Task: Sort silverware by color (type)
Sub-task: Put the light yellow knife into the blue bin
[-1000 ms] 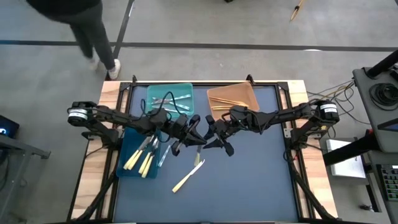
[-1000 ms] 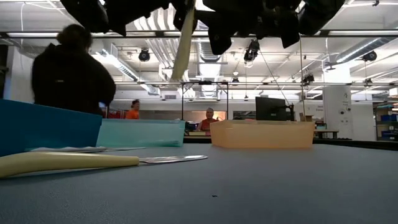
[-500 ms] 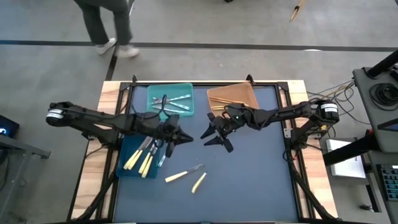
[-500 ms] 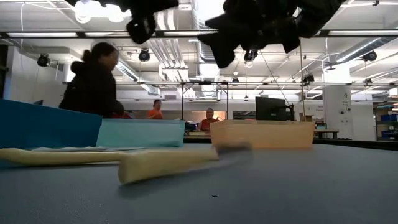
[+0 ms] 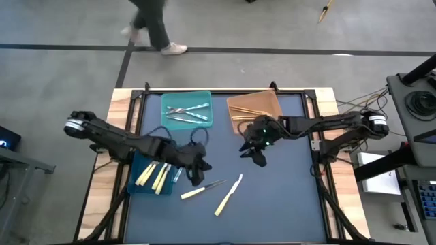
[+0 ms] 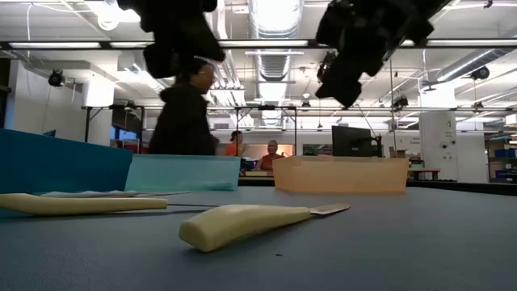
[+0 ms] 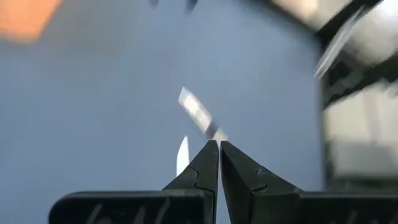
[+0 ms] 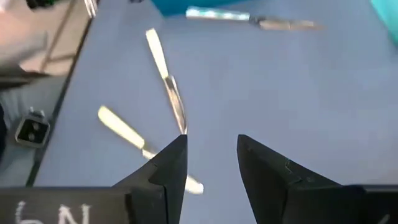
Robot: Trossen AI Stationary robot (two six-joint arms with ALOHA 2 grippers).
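Hovering over mid-bench, right claw [image 5: 257,154] has fingers parted, nothing between them, just in front of the tan bin [image 5: 253,105]. Left claw [image 5: 197,170] pinched shut and empty, poised beside the blue bin [image 5: 136,182], close to two loose pale yellow knives. First knife [image 5: 201,188] lies near the left claw; second knife [image 5: 229,194] lies just beside it toward the bench centre, apart from it. Blue bin already holds several yellow pieces [image 5: 154,175]; teal bin [image 5: 187,99] holds grey pieces; tan bin holds orange-tan ones. Judgement: next step is taking a loose knife to the blue bin. To do it well, spread the left claw before descending, straddle the handle crosswise near its middle, and press flat to the bench so the thin piece does not skid.
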